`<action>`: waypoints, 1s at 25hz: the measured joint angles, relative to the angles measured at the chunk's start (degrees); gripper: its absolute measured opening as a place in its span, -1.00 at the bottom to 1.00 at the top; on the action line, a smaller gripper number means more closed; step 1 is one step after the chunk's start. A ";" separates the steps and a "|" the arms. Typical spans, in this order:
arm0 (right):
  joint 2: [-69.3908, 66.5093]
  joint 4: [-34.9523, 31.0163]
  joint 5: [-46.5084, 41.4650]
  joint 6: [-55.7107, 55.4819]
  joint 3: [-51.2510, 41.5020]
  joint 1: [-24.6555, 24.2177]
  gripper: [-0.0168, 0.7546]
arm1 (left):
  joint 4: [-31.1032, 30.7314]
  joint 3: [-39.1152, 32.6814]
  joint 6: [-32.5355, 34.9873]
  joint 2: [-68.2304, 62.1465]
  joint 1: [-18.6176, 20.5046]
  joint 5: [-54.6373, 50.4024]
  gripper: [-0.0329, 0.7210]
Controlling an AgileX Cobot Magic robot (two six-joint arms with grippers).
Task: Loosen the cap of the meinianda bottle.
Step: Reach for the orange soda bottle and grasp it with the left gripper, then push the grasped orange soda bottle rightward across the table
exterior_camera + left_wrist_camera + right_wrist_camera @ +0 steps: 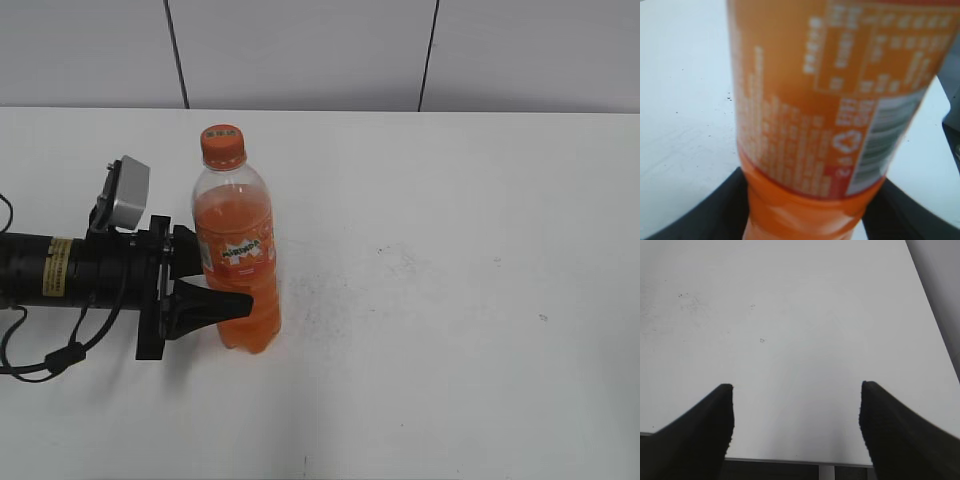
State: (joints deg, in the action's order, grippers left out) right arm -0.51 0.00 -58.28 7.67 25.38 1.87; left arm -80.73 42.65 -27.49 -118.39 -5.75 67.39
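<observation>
While the left gripper point(232, 285) clamps the Mirinda bottle point(238, 262) upright, the right gripper point(796, 425), jaws spread and empty, must next reach the orange cap point(222, 145).

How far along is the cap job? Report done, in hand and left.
Done: the left gripper has closed around the upright meinianda bottle just below the label, bracing it on the table. In hand: nothing is on the cap yet; the right gripper is open over bare table and does not show in the exterior view. Left: bring it to the cap, grip and twist.
</observation>
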 joint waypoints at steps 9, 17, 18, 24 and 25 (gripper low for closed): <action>-3.50 0.00 -1.52 0.00 0.86 0.00 0.57 | 0.58 0.00 0.86 -0.05 0.00 0.12 0.16; -12.35 1.09 -3.63 0.00 10.10 0.00 0.57 | 9.33 0.00 5.16 -0.38 -3.02 -1.22 0.16; -13.66 1.19 -4.25 0.00 11.46 0.00 0.57 | 10.40 0.00 5.93 -0.38 -4.32 -1.46 0.16; -23.97 1.37 -7.63 0.00 22.05 0.00 0.50 | 19.44 1.50 7.53 -0.43 -14.06 -2.61 0.15; -25.56 1.30 -8.51 0.00 23.53 0.00 0.47 | 19.46 2.79 7.53 -0.45 -15.50 -3.29 0.15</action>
State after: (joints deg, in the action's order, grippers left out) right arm -26.06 1.30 -66.79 7.67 48.92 1.87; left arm -61.27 45.44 -19.96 -118.84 -21.25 64.10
